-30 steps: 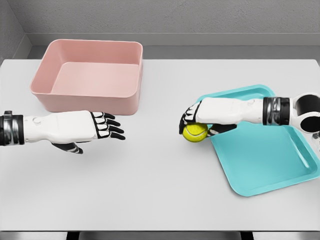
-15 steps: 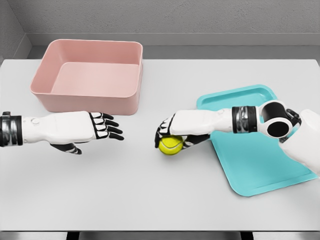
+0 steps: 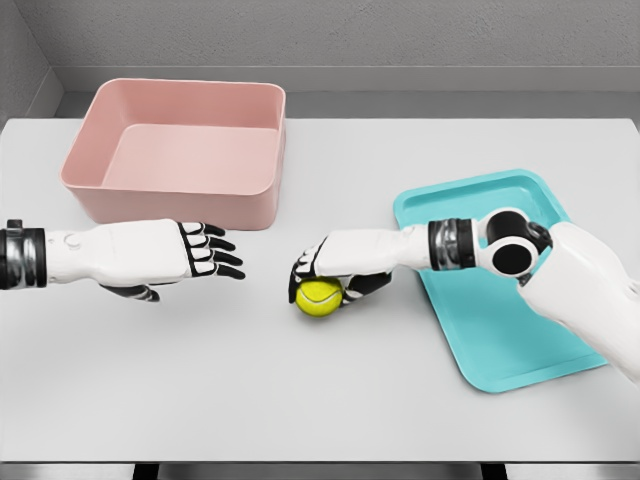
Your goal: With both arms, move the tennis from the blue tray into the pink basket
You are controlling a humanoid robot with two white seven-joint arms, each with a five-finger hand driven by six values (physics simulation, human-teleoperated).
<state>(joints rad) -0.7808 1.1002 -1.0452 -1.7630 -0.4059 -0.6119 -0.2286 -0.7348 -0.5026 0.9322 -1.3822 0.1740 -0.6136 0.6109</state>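
Tennis ball [image 3: 319, 297]: round, no long axis or heading; over bare table [image 3: 300, 390], between both hands, left of blue tray [image 3: 520, 340].
Right hand [image 3: 335, 268]: fingers curled over the ball, gripping it.
Left hand [image 3: 165, 255]: fingers extended, holding nothing, before pink basket [image 3: 170, 205].
Change: ball and right hand farther left than 0.5 seconds ago.
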